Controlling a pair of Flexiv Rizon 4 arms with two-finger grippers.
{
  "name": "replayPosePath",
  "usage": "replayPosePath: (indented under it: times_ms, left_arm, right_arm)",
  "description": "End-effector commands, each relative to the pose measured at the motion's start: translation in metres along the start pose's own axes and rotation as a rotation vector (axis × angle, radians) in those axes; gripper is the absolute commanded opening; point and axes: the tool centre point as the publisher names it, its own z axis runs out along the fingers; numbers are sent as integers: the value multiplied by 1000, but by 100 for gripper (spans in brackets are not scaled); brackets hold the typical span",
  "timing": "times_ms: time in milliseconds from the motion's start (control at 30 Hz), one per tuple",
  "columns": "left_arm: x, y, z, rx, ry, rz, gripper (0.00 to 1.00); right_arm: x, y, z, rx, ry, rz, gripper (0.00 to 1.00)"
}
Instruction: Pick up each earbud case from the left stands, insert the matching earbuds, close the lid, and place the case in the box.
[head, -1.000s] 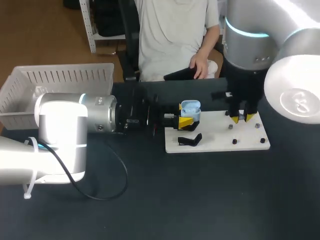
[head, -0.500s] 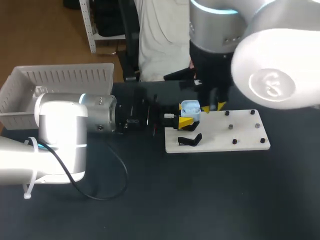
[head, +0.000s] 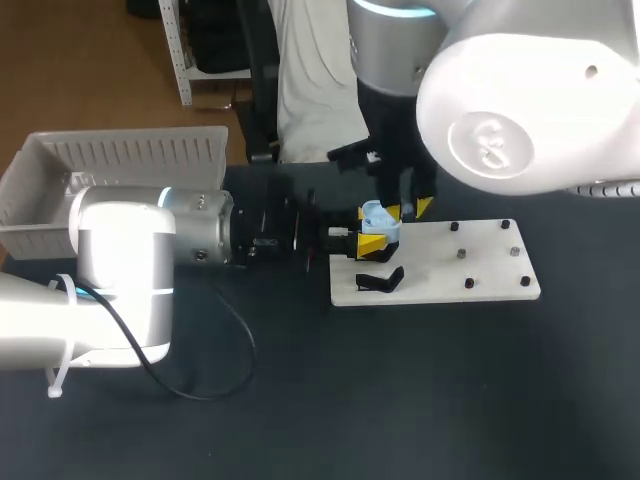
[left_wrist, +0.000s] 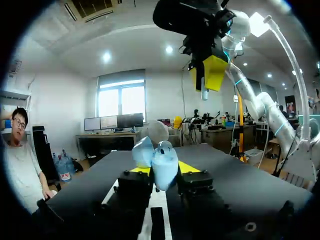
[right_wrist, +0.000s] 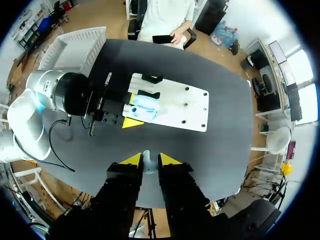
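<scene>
Open earbud case (head: 380, 217), lid up, is clamped between the fingers of my left gripper (left_wrist: 160, 170), with the white board (head: 490, 268) just beneath it. This looks like the insertion step. My right gripper (right_wrist: 146, 160) pinches a white earbud (left_wrist: 205, 93) above the case, slightly off-centre, fingers pointing down. Next, I'd say: align, then lower straight into the case's socket. My left arm lies level.

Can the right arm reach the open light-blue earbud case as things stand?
Probably yes: the right jaws, holding a small white earbud, hang above the light-blue earbud case, held lid-open in the left jaws, with nothing between.
</scene>
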Motion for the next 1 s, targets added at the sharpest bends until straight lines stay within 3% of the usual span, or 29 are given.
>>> replayPosePath:
  times_ms: [33, 467, 1000]
  left_arm:
    - [0, -2, 1, -10, -1, 4, 0]
    - [0, -2, 1, -10, -1, 4, 0]
    - [0, -2, 1, -10, -1, 4, 0]
  right_arm:
    - [2, -1, 0, 1, -4, 2, 0]
    - [-11, -1, 4, 22, -55, -124, 0]
    - [-26, 7, 21, 27, -25, -206, 0]
